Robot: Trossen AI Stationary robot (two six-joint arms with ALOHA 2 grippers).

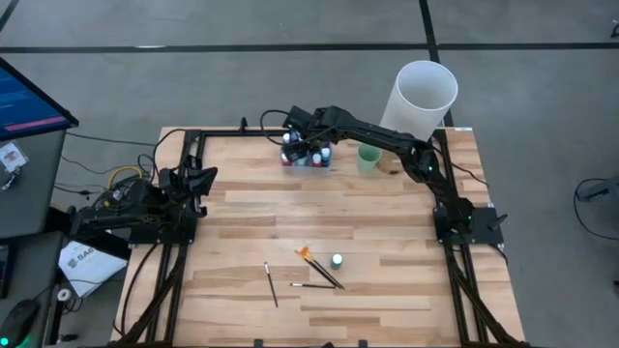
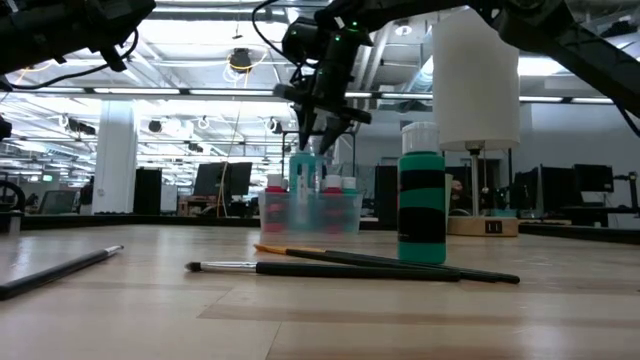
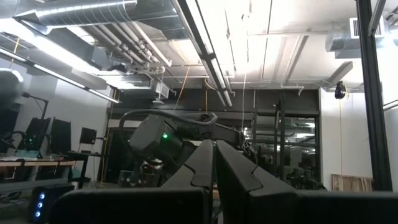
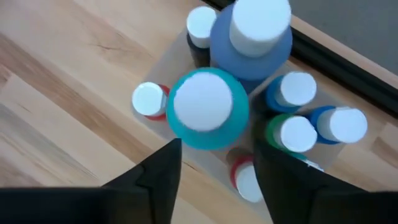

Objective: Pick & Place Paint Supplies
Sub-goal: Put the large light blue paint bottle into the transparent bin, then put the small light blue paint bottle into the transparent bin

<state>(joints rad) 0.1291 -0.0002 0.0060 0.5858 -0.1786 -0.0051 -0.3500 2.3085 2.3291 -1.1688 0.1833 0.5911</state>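
At the near edge of the table [image 1: 387, 290], several brushes [image 1: 319, 274] and 1 teal bottle [image 1: 337, 261] lie loose, not yet collected; this looks like the remaining work. At the left edge the left gripper [image 1: 198, 181] waits, fingers pressed together. At the far side, a clear tray [image 2: 310, 212] already holds most of the small paint bottles [image 4: 292, 118]. The right gripper [image 4: 214, 171] hovers just above them, fingers spread apart over a white-capped teal bottle [image 4: 208, 109], gripping nothing. The pale green cup [image 1: 368, 157] stands just right of the tray.

A tall white cylinder [image 1: 423, 97] stands beside a pale green cup [image 1: 368, 157] (far table edge).
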